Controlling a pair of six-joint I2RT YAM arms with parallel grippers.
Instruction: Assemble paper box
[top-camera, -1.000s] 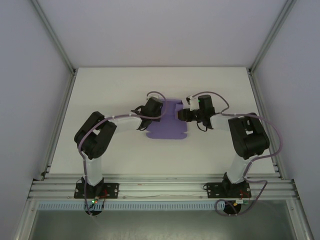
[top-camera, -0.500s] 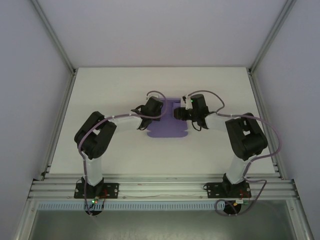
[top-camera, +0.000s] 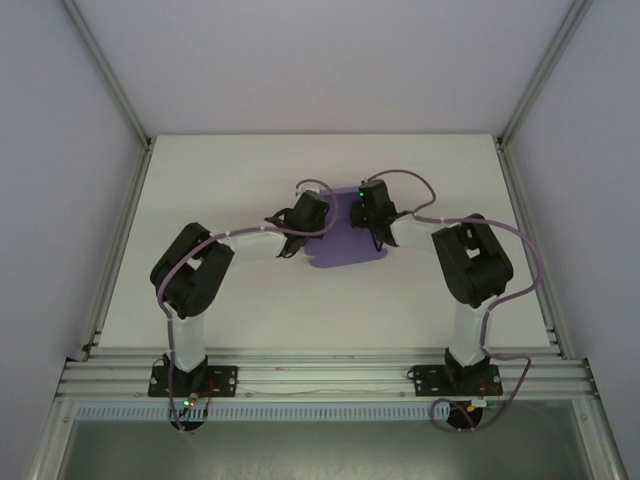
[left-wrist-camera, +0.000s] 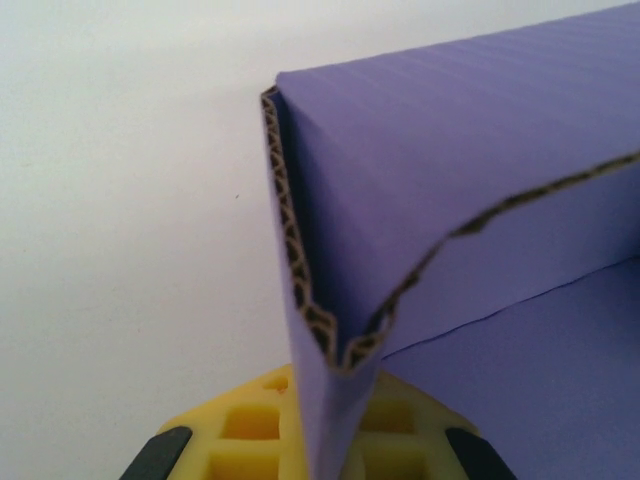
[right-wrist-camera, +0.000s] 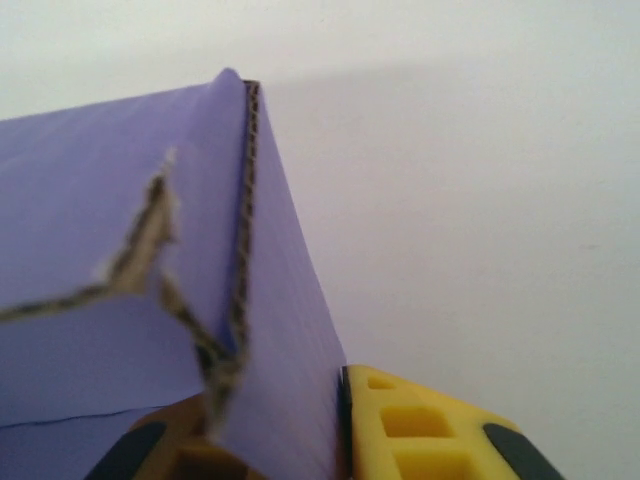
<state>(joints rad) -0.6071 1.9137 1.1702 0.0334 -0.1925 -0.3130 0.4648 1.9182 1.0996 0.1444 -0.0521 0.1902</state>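
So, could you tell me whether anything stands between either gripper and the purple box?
Nothing visible does: the left gripper and the right gripper each grip a raised wall of the paper box.

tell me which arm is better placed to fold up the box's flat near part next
Neither, probably. Both grippers clamp raised side walls of the paper box, and the right gripper is at the right edge; the left gripper is at the left edge.
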